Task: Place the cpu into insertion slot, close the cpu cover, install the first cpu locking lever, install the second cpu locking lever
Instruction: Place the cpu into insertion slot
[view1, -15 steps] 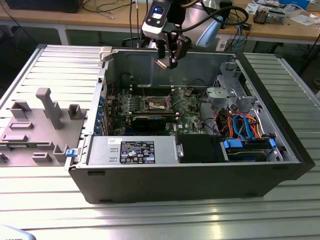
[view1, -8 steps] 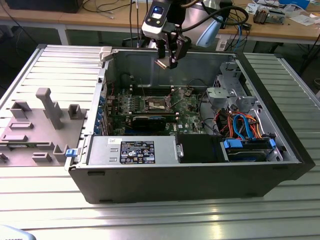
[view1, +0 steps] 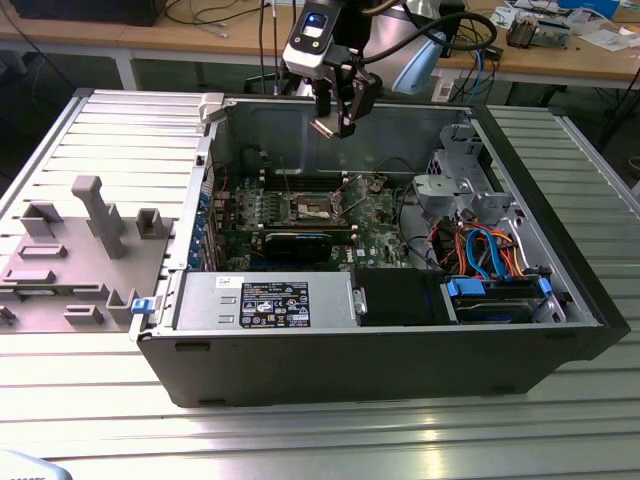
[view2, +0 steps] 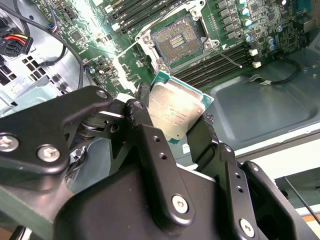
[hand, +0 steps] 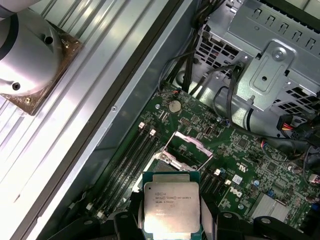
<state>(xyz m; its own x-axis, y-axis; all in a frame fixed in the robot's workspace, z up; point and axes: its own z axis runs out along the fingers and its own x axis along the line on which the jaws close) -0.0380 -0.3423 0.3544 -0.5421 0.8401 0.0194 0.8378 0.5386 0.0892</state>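
- At the exterior view's left: grey moulded fixture (view1: 75, 250) on ribbed metal table (view1: 300, 440), just beside open computer case (view1: 380, 360).
- Inside case, by its near wall: labelled power supply (view1: 270, 300), lying flat.
- Above case middle: gripper (view1: 335, 125) hanging well clear of green motherboard (view1: 380, 225), clamped on the cpu (view1: 326, 127).
- Second wrist view: cpu (view2: 175, 110) pinched at opposite edges between black fingers (view2: 150, 130), silvery top up, tilted.
- First wrist view: same cpu (hand: 171, 205), printed face toward camera, apart from board.
- Below gripper on motherboard: insertion slot (view2: 177, 42), dark centre exposed; also seen in exterior view (view1: 313, 207).
- Beside slot: cpu cover (hand: 196, 145) swung up, open.
- At the exterior view's right: silver drive cage (view1: 455, 175); orange and blue cables (view1: 485, 245) below it.
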